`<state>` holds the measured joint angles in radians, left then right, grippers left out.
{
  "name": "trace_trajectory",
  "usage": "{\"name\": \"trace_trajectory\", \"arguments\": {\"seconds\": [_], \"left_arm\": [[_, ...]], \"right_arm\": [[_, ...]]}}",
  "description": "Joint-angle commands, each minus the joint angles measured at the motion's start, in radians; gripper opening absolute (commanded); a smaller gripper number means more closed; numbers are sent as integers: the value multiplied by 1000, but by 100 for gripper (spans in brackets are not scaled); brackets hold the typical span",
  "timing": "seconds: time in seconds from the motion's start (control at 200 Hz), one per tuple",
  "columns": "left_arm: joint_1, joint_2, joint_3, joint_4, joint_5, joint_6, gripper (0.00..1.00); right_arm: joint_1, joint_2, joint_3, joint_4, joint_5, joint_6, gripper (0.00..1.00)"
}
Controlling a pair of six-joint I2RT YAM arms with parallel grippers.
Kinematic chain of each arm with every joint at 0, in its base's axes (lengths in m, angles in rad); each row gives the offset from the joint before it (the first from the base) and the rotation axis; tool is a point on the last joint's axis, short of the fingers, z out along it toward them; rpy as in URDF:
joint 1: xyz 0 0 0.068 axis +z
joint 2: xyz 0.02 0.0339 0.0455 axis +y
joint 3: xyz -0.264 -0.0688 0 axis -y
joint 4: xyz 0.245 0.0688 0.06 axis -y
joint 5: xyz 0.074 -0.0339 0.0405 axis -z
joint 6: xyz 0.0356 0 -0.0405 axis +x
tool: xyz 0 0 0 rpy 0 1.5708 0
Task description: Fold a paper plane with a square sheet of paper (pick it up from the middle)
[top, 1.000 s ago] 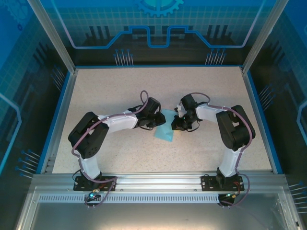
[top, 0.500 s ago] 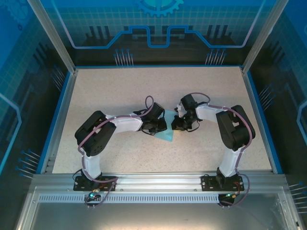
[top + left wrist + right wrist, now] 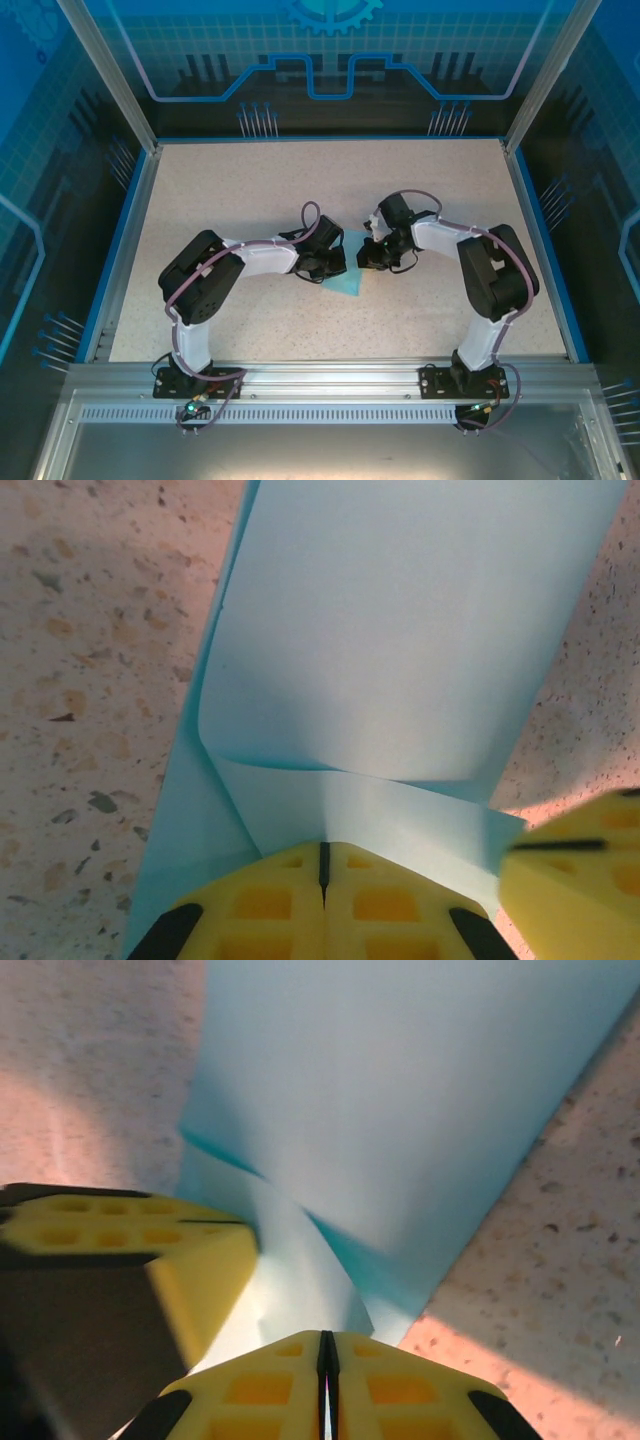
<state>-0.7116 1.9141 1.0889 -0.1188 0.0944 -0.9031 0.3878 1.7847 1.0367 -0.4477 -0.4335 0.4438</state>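
Note:
The light-blue sheet of paper [image 3: 346, 283] lies mid-table, doubled over with one flap lifted. My left gripper [image 3: 336, 262] is shut on the paper's raised edge. In the left wrist view its yellow fingertips [image 3: 323, 846] meet on a curled flap of the paper [image 3: 400, 630]. My right gripper [image 3: 367, 256] faces it from the right. Its fingertips [image 3: 325, 1336] are slightly apart on a strip of the same paper [image 3: 400, 1090]. The two grippers are close together, almost touching. Much of the paper is hidden under them in the top view.
The speckled beige tabletop [image 3: 250, 190] has a blue rim [image 3: 124, 240] and metal posts at the corners. The other arm's yellow finger [image 3: 580, 880] shows at the left wrist view's lower right. The left gripper's fingers [image 3: 150, 1250] stand at the right wrist view's left.
My left arm has reached right over the paper, and its jaws have closed on the raised edge. The right gripper has stayed slightly open and barely shifted.

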Motion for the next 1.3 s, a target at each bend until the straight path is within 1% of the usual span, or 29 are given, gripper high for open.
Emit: {"name": "trace_trajectory", "arguments": {"seconds": [0.0, 0.175, 0.35, 0.51, 0.73, 0.88, 1.095, 1.295], "left_arm": [[0, 11, -44, -35, 7, -38, 5], [0, 10, -59, -26, 7, -62, 4], [0, 11, -68, -22, 5, -79, 2], [0, 13, -75, -16, 4, -92, 2], [1, 13, -78, -8, 7, -100, 1], [1, 15, -81, -5, 7, -103, 1], [0, 14, -82, -7, 6, -107, 1], [1, 13, -84, -16, -2, -108, 1]], "right_arm": [[27, -56, 1, -40, -38, 24, 11], [87, -87, -39, -32, -50, 65, 10], [132, -89, -59, -38, -23, 97, 8], [134, -115, -110, -1, 9, 136, 6], [135, -80, -113, 29, -35, 141, 6], [135, -65, -99, 33, -32, 142, 6], [137, -25, -93, 7, 5, 140, 6], [141, -21, -88, -40, 50, 124, 6]]}}
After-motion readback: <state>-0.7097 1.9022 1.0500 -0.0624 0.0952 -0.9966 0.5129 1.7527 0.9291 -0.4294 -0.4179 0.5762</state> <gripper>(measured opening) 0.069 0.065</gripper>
